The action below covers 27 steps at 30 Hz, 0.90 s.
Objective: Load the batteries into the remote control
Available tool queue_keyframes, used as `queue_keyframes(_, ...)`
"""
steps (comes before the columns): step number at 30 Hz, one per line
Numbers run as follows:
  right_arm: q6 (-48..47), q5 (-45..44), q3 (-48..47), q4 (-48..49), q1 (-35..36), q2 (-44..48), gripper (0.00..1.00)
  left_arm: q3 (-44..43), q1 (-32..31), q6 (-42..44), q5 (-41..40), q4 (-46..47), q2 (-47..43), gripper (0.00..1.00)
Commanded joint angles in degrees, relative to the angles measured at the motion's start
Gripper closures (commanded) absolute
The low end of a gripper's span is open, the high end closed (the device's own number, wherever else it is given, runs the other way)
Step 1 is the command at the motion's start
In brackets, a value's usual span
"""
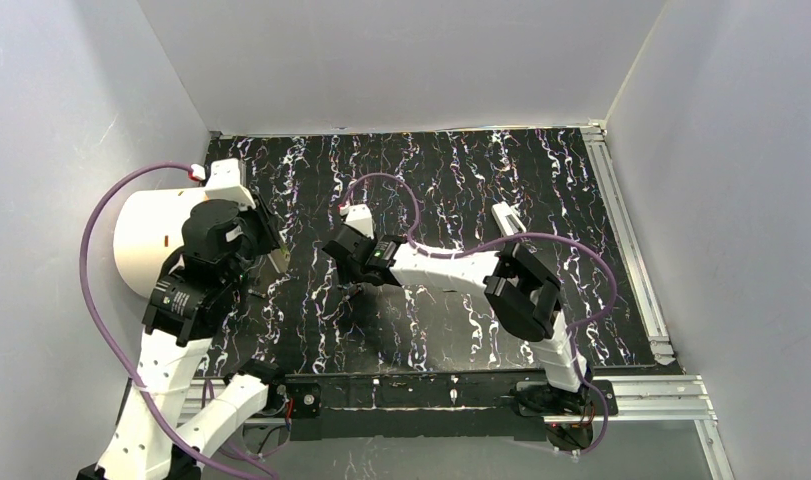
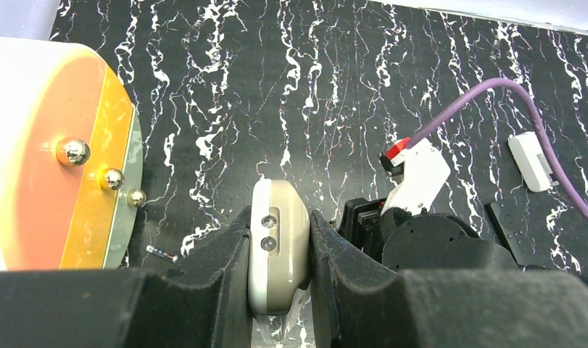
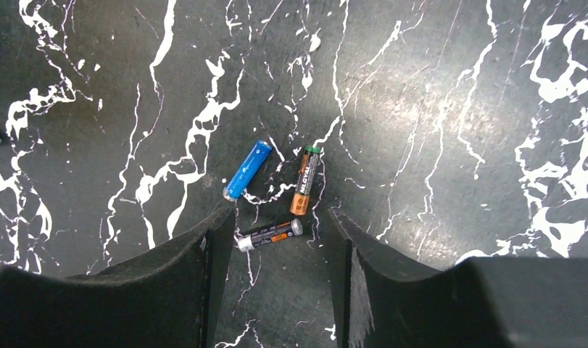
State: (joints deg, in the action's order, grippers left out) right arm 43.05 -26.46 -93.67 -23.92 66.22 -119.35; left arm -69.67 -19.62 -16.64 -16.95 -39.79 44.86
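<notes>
The left gripper (image 2: 280, 221) is clamped on a pale remote control (image 2: 276, 268), whose narrow end sticks up between the two black fingers and shows two small round windows. This arm stands at the left side of the black, white-veined table (image 1: 461, 180), just beside a big white drum (image 2: 44, 145) that lies on its side, with an orange face and three shiny metal balls. On the table just below the drum's edge lies a small thin stick (image 2: 162, 252), perhaps another battery, though it is too small to tell. The right gripper (image 3: 278, 217) hangs low over the middle of the table with its jaws apart and nothing gripped. A dark battery (image 3: 270, 235) lies flat between its fingers, its silver end very near the left finger; whether they touch is unclear. Just beyond the fingertips lie a blue battery (image 3: 247, 170) and a green-tipped battery (image 3: 306, 180) with a black body and an orange end, near each other but apart, both flat on the table and well away from the remote control.
</notes>
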Motion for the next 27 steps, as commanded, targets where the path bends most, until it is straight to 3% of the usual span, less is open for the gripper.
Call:
queue_keyframes(1,-3.8,-1.9,-4.2,-4.4,-0.6,-2.8,0.44,0.5,0.1,0.2,-1.1,1.4,0.6,1.0)
queue_keyframes(13,-4.7,-2.0,-10.7,-8.0,-0.8,-9.7,0.58,1.5,0.1,-0.3,-0.2,2.1,1.3,1.0)
queue_keyframes(27,-8.1,-2.1,-9.0,-14.6,-0.7,-10.5,0.63,2.2,0.0,-0.4,-1.1,3.0,1.0,1.0)
